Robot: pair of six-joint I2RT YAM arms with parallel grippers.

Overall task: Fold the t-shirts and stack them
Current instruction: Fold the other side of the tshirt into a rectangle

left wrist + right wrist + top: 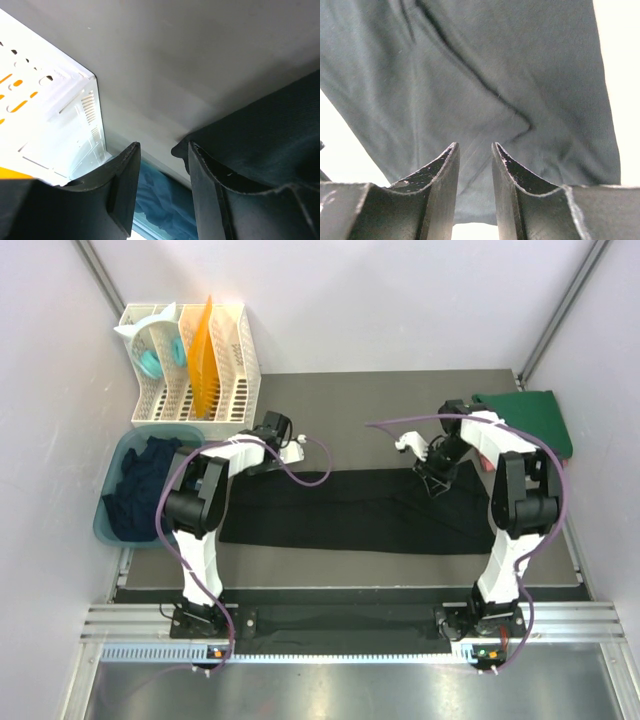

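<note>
While a green shirt [525, 420] lies folded at the table's [380, 400] far right corner, we have the black shirt [340, 512] half-folded (others fill the tub [103, 525]); left gripper [295, 452] and right gripper [432, 483] gape empty.

Black t-shirt [340, 510]: far-left corner is hidden under the left gripper [288, 448]. Left of the shirt, the tub [102, 512] holds dark cloth [140, 490]; garment count cannot be determined. In the right wrist view, the shirt's upper part is cut off by the frame edge.
</note>
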